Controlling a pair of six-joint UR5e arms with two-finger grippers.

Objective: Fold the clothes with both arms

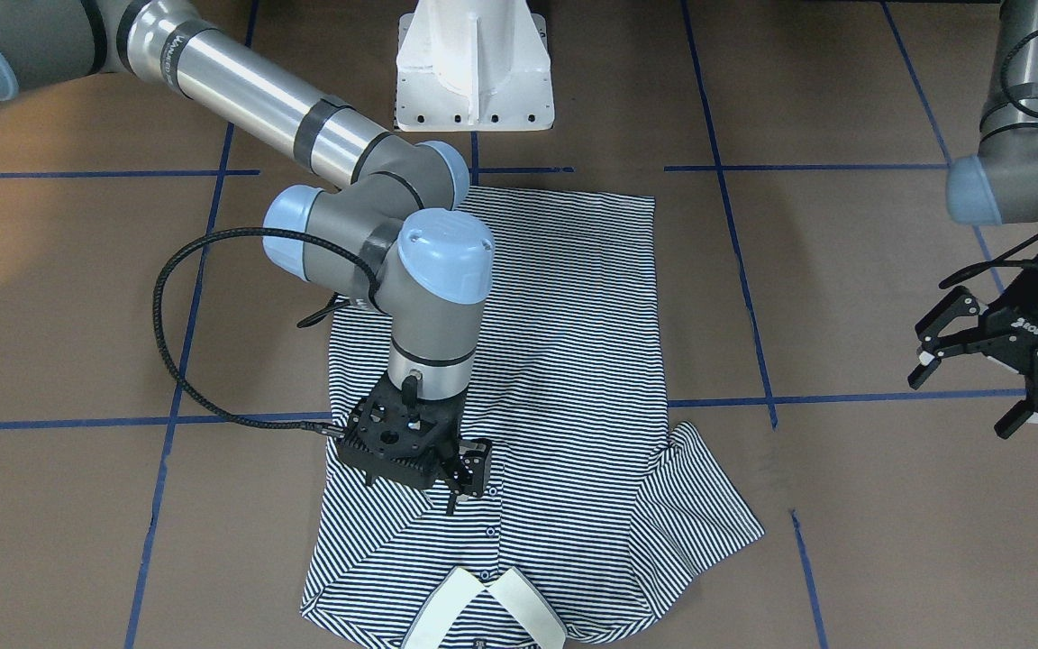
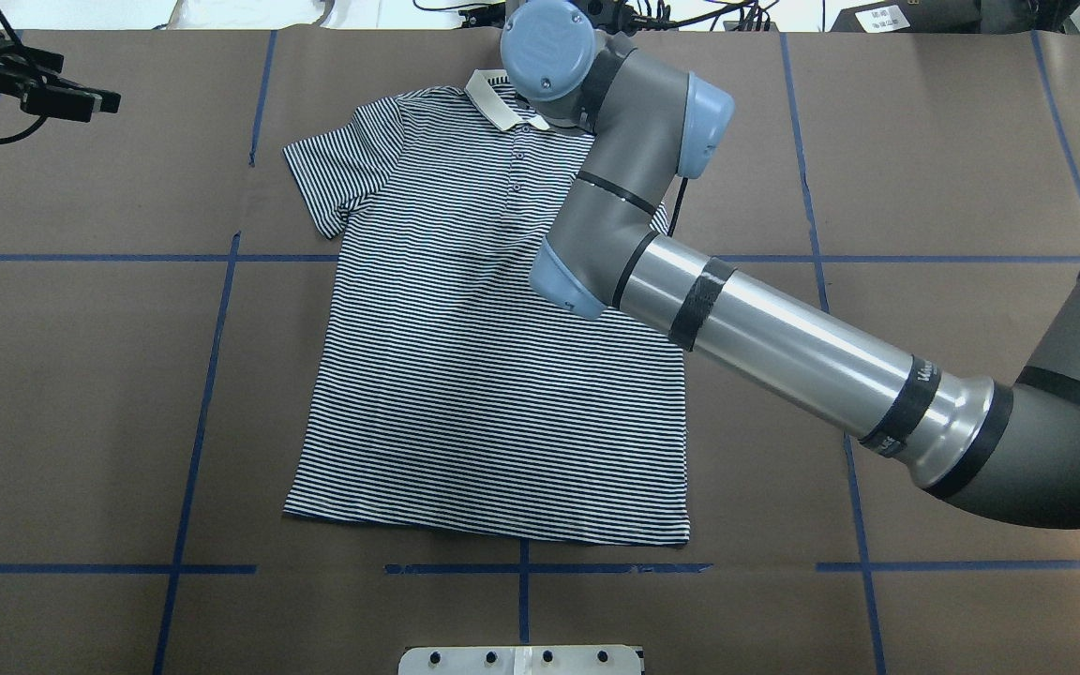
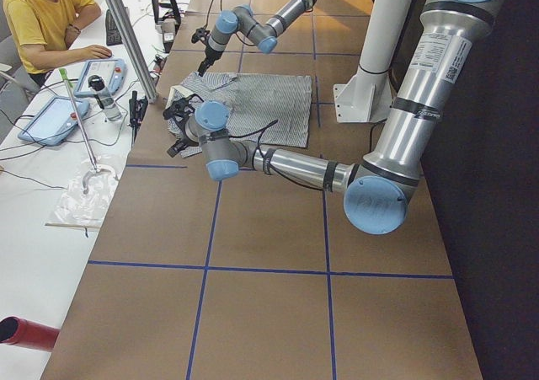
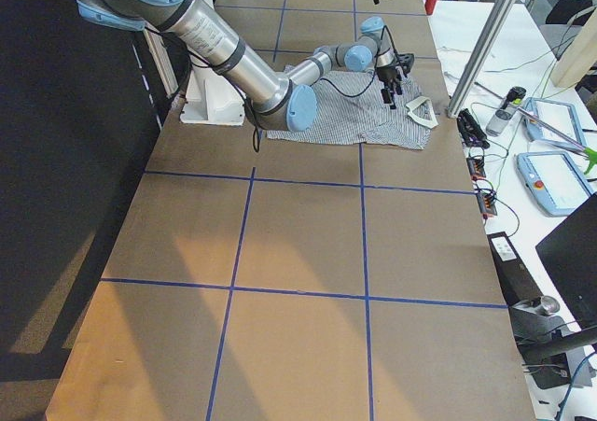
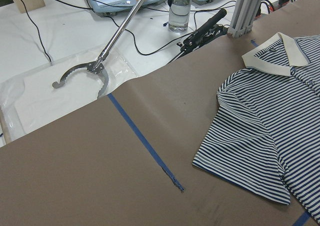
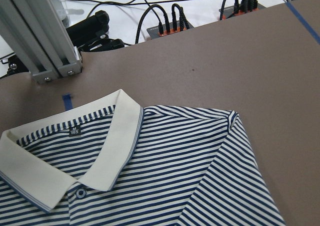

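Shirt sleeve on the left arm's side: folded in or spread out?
Spread. The left-side sleeve lies flat on the table, sticking out from the shirt.

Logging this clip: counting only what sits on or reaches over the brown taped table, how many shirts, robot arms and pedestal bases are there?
Striped polo shirt: 1
Robot arms: 2 (left arm, right arm)
White pedestal base: 1
Total: 4
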